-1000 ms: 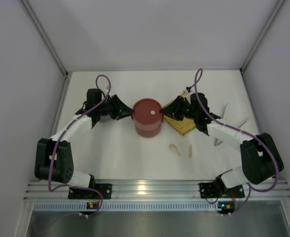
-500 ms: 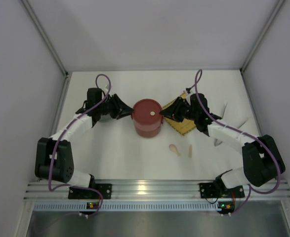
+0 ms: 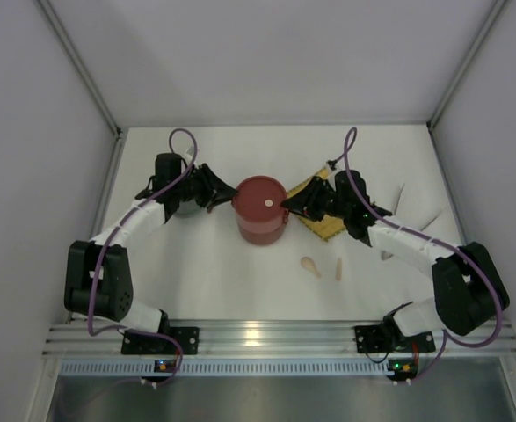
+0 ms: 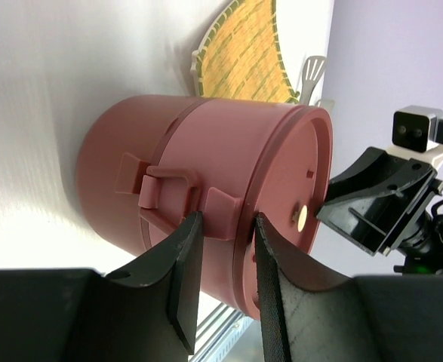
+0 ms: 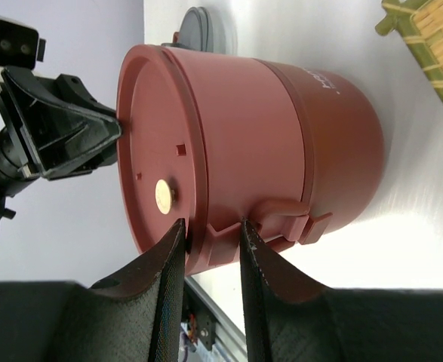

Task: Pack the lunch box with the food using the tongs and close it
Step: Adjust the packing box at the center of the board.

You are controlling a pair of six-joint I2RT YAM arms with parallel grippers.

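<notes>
The top view looks steeply down from above and behind the arm bases over the whole white tabletop [image 3: 205,272]. Both wrist views sit close, rolled sideways, behind the left tool [image 4: 221,226] and right tool [image 5: 210,226], facing the round maroon tiered lunch box [image 4: 229,151] from opposite sides; each shows the other tool.

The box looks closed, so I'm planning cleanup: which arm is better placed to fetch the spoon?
Right, probably. The spoon lies front-right of the box, nearer the right gripper; the left gripper sits across the box.
</notes>
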